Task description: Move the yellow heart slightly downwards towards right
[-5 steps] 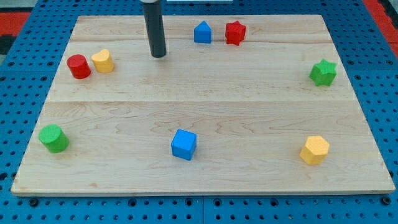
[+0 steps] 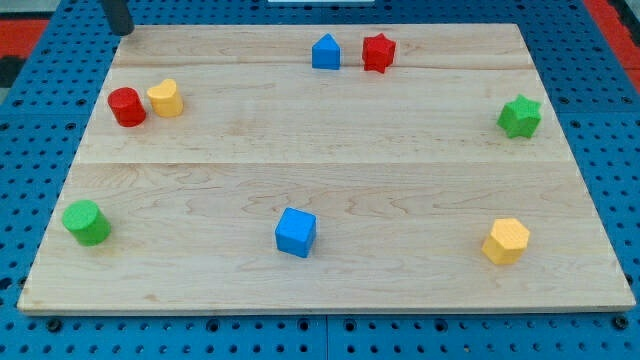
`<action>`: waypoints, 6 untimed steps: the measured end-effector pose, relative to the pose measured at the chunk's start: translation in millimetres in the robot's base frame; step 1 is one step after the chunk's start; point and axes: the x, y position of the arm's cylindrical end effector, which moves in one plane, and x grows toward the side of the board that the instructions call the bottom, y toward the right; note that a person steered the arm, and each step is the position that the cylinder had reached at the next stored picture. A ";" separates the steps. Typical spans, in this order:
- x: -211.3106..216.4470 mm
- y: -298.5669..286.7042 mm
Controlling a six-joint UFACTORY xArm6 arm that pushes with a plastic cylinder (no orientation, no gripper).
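Rod end, my tip (image 2: pixel 121 30), sits at the desk's (image 2: pixel 330 160) top-left corner; no pincer shows, so its state cannot be told. Yellow heart (image 2: pixel 165 98) lies below-right of it, close to the red cylinder (image 2: pixel 126 106).

Bright, even overhead light. Table (image 2: pixel 330 150) evenly lit, faint sheen upper centre, no harsh glare. Short soft shadows under blocks. Focus sharp throughout; slight perspective narrowing toward top of frame.
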 end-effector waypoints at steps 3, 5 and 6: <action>57.3 25.2; 131.2 80.1; 140.3 127.5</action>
